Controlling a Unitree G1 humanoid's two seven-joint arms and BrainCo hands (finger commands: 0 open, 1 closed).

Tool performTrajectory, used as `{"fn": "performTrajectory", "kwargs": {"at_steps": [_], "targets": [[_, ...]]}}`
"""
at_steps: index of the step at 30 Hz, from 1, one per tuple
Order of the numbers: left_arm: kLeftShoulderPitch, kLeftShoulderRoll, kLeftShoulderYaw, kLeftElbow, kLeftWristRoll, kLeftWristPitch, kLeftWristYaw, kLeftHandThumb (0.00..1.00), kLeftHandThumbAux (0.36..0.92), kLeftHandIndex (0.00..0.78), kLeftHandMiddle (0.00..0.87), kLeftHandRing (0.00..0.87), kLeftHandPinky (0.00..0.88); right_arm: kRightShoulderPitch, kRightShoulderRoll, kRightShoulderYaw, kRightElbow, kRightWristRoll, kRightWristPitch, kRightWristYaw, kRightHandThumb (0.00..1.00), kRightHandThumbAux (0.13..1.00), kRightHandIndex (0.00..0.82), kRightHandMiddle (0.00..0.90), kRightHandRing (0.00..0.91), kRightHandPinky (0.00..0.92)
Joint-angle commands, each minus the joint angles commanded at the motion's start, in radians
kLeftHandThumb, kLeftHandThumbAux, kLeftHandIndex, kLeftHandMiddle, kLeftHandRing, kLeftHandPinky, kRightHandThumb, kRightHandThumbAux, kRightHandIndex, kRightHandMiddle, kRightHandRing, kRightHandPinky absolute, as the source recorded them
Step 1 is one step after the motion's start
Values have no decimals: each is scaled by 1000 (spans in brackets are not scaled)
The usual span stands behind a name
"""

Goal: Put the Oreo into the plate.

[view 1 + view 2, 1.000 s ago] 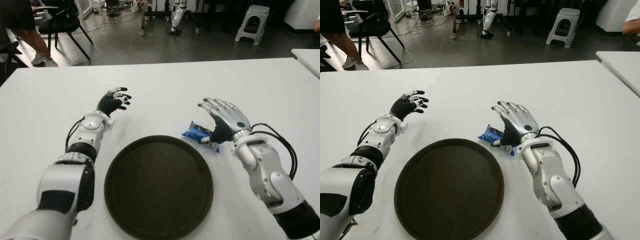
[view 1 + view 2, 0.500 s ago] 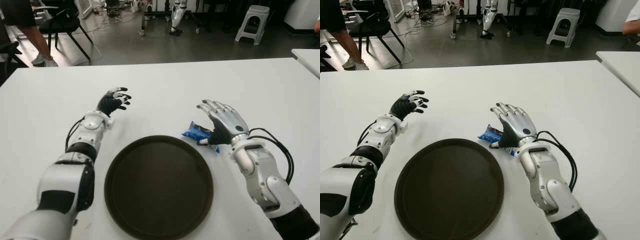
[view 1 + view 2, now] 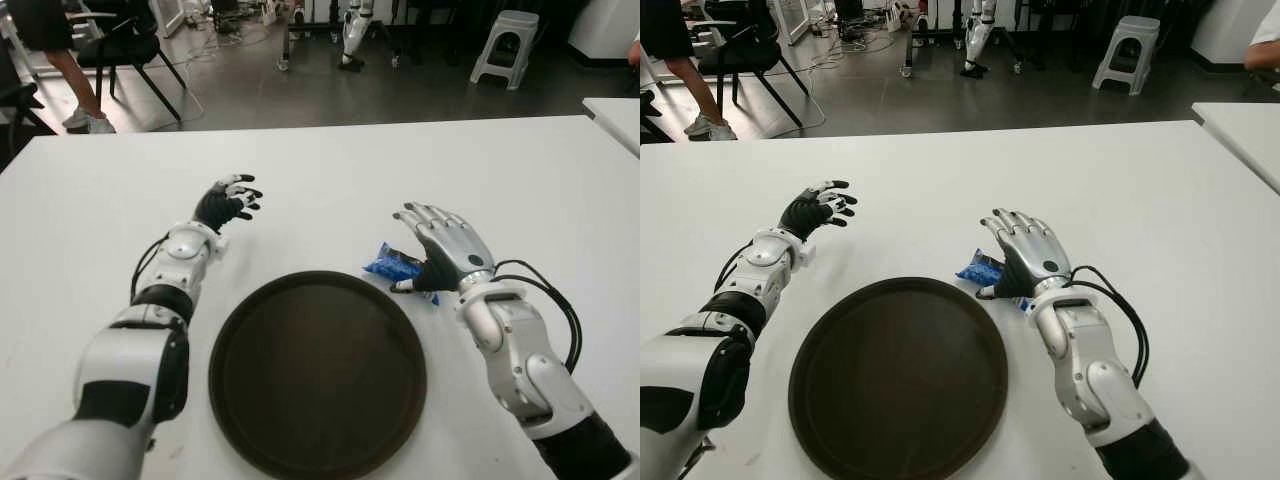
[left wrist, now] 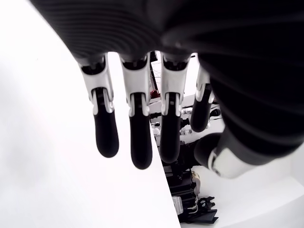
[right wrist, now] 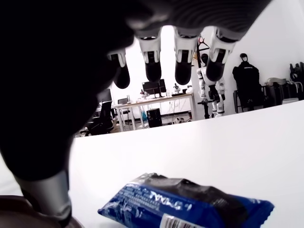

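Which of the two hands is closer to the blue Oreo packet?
The right hand: it hovers open directly over the Oreo packet, just right of the plate. The left hand is open beyond the plate's far left side, well apart from the packet.

1. The right hand [image 3: 445,250] covers the near end of the Oreo pack [image 3: 393,266].
2. The plate [image 3: 318,372] loses its near rim at the head views' bottom edge.
3. The pack's lower edge is cropped in the right wrist view.

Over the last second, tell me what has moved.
The right hand has eased slightly toward the Oreo pack, fingers open above it, holding nothing. The pack, the plate and the open left hand on the table have not moved.
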Motion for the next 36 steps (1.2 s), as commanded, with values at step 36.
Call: {"fn": "performTrajectory", "kwargs": {"at_steps": [36], "targets": [[7, 6, 3, 3, -2, -4, -5, 101, 624, 215, 351, 372, 402, -68, 57, -8, 151, 23, 87, -24, 0, 769, 56, 40, 30, 47]]}}
